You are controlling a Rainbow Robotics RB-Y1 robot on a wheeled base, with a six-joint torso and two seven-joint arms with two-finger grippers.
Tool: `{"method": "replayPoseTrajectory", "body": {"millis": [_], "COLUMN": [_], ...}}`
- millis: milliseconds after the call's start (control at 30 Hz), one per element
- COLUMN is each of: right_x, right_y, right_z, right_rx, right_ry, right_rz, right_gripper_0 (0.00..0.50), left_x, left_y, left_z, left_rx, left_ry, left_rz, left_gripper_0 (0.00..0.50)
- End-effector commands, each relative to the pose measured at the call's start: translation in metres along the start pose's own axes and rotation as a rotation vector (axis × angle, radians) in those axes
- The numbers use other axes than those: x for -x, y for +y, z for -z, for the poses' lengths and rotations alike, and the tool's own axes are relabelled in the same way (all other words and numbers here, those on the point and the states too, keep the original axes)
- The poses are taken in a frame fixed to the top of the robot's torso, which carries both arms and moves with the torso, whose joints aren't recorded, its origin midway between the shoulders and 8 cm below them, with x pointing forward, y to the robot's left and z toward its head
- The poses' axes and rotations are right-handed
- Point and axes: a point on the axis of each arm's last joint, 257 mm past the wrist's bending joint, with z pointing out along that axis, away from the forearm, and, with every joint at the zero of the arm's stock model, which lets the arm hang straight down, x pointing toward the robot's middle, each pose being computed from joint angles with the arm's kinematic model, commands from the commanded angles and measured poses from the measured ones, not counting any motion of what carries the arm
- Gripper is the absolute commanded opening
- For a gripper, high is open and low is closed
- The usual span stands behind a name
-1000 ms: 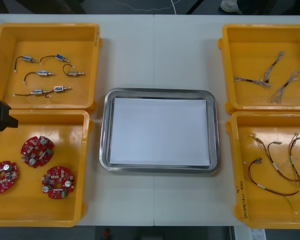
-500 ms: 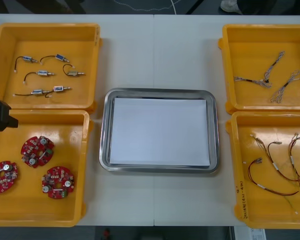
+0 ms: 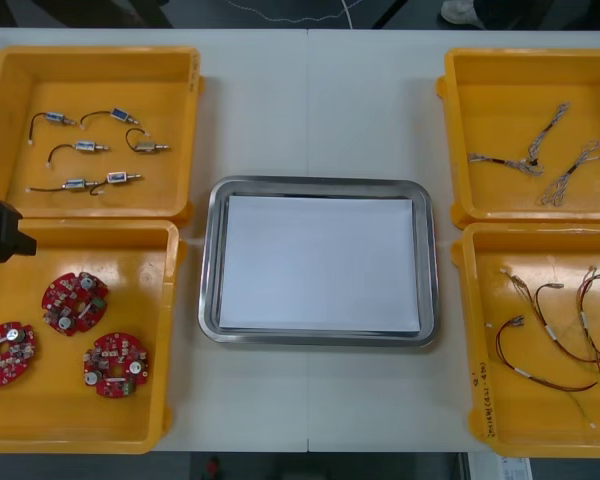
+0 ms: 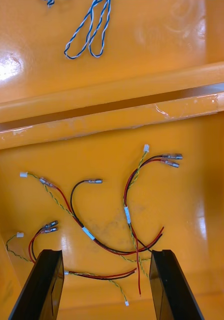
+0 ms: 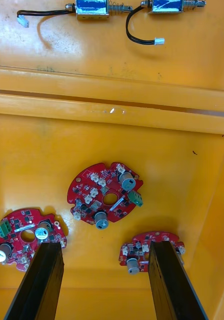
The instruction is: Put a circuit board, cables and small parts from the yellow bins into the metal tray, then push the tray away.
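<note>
Though white inside, metal tray (image 3: 209,262) on light table (image 3: 310,110)

Left of the metal tray (image 3: 208,270), the left arm (image 3: 0,232) is cut off by the picture's edge, and the small metal parts (image 3: 90,150) in the far yellow bin (image 3: 194,130) on that side are wired solenoids. Right of the tray, the red and yellow cables (image 3: 550,335) in the near yellow bin (image 3: 466,330) run off the edge. In the left wrist view, the fingers (image 5: 39,285) of the left gripper (image 5: 104,245) hide parts of two circuit boards (image 5: 134,250).
</note>
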Motion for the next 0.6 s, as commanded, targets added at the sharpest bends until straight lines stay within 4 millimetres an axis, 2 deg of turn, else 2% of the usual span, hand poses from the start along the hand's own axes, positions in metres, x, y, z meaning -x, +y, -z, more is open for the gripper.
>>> {"method": "replayPoseTrajectory", "body": {"millis": [33,600], "right_x": [-0.0005,-0.0005], "right_y": [-0.0086,-0.0086], "right_z": [0.0057,0.0057], "right_rx": [-0.034,-0.034], "right_ry": [0.006,0.006], "right_rz": [0.026,0.026], "right_gripper_0": [0.5,0.5], "left_x": [0.003,0.003], "left_y": [0.0147,0.0147], "left_z": [0.0138,0.0138], "left_rx": [0.041,0.041], "left_ry": [-0.024,-0.024], "left_rz": [0.045,0.045], "left_gripper_0": [0.5,0.5]}}
